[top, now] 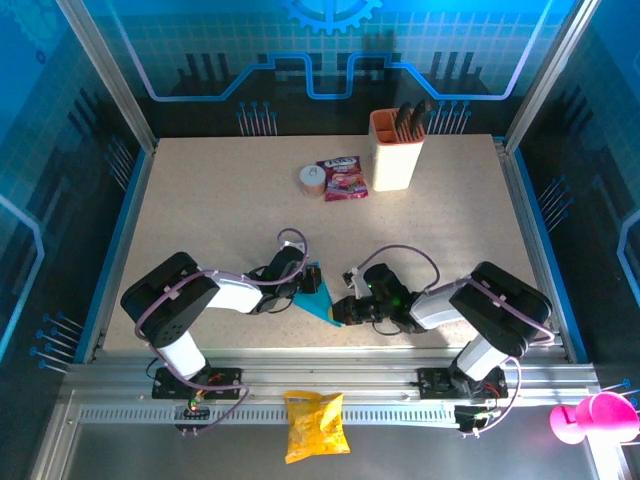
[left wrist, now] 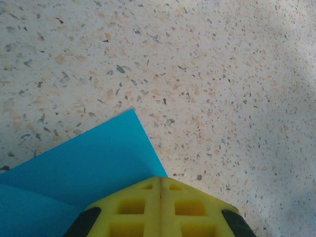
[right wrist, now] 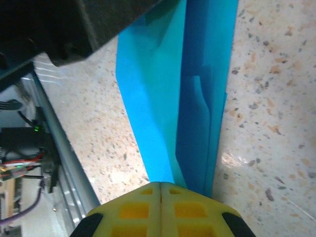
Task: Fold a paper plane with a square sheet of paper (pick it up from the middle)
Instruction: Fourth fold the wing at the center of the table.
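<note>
The cyan-blue sheet of paper point(top: 318, 301) lies folded into a slim pointed shape on the speckled table near the front edge, between both grippers. My left gripper point(top: 309, 284) is shut, and its yellow fingertips point(left wrist: 160, 180) rest at the edge of a flat blue flap point(left wrist: 89, 168). My right gripper point(top: 339, 312) is also shut. Its tips point(right wrist: 161, 185) sit on the near end of the paper point(right wrist: 163, 89), whose layered folds and long crease run away from the fingers. No paper shows between either pair of jaws.
An orange-and-cream holder with dark handles point(top: 397, 150), a red-purple snack packet point(top: 343, 178) and a small tape roll point(top: 312, 180) stand at the back. A yellow crisp bag point(top: 315, 425) lies on the metal rail in front. A pink object point(top: 590, 418) sits at bottom right.
</note>
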You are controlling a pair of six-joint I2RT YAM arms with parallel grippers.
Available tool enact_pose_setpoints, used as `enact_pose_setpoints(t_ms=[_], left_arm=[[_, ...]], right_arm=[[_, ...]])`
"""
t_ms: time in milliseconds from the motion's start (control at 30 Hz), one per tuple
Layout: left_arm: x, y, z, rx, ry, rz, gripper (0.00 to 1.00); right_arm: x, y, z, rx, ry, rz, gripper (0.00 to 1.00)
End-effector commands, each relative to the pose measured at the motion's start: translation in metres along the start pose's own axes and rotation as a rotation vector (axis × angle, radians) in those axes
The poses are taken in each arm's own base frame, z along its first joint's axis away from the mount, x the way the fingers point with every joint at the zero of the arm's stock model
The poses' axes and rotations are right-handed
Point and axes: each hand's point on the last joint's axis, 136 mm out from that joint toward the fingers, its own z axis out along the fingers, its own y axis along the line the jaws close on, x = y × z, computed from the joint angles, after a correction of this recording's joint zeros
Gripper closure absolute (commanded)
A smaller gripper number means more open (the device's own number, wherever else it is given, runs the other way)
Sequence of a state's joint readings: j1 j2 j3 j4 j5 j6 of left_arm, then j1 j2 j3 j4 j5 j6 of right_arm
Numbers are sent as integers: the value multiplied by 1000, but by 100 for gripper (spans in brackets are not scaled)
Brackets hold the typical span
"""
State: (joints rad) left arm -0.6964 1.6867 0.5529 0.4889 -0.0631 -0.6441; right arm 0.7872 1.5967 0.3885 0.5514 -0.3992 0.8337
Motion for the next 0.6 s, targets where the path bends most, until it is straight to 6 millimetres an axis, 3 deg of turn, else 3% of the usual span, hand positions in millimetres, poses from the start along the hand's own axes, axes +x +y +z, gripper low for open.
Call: enact_pose_setpoints(t_ms=[0, 233, 467, 567], left_arm=[[37, 43, -3, -157, 119, 15, 100], [29, 33, -8, -137, 109, -16, 100], [4, 4, -24, -66, 69, -17, 100], [-5, -9, -34, -27, 58, -20, 86]], right_arm=[[45, -43, -4, 184, 170, 42, 100], [68, -61, 4, 187, 180, 122, 100], [78, -70, -7, 333, 232, 89, 100], [77, -71, -11, 373, 249, 76, 100]])
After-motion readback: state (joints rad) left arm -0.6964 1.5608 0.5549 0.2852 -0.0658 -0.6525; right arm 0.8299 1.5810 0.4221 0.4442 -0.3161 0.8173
